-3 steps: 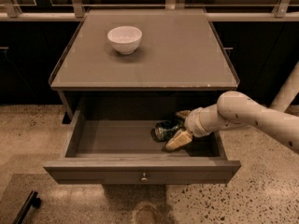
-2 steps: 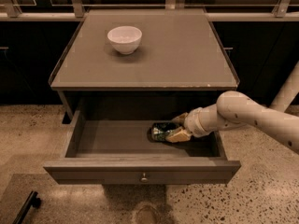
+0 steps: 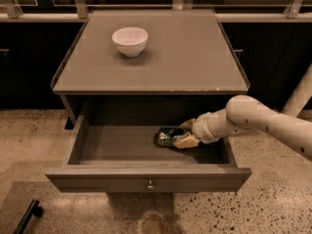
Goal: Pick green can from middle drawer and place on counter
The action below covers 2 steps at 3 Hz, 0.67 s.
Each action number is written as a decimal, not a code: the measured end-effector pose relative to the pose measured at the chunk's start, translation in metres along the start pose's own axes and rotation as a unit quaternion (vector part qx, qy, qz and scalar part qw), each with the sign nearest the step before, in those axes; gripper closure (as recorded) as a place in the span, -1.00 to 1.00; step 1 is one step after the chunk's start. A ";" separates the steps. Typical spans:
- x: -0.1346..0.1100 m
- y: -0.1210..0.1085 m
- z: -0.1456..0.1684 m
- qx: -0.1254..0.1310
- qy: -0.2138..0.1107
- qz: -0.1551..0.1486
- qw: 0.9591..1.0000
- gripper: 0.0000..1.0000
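The green can (image 3: 168, 135) lies on its side on the floor of the open middle drawer (image 3: 146, 175), right of centre. My gripper (image 3: 186, 133) reaches into the drawer from the right. Its two tan fingers (image 3: 185, 141) sit on either side of the can's right end and are closed against it. The can still rests on the drawer floor. The counter (image 3: 185, 57) is the flat cabinet top directly above the drawer.
A white bowl (image 3: 129, 40) stands on the counter at the back left. My arm (image 3: 258, 121) crosses the drawer's right side. A dark rail and cabinets run behind the counter. A black object (image 3: 27, 216) lies on the speckled floor at lower left.
My gripper has stayed nearly in place, and its fingers have drawn together from a wide spread onto the can's right end. The can has barely moved.
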<state>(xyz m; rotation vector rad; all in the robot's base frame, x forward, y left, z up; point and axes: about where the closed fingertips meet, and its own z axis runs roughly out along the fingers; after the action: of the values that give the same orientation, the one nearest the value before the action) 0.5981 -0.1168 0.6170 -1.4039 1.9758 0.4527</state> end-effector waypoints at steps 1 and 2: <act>-0.011 0.006 -0.017 0.001 -0.003 0.004 1.000 1.00; -0.030 0.028 -0.054 0.002 -0.011 -0.005 1.000 1.00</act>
<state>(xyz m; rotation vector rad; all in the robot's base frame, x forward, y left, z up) 0.5613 -0.1191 0.6745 -1.4002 1.9510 0.4563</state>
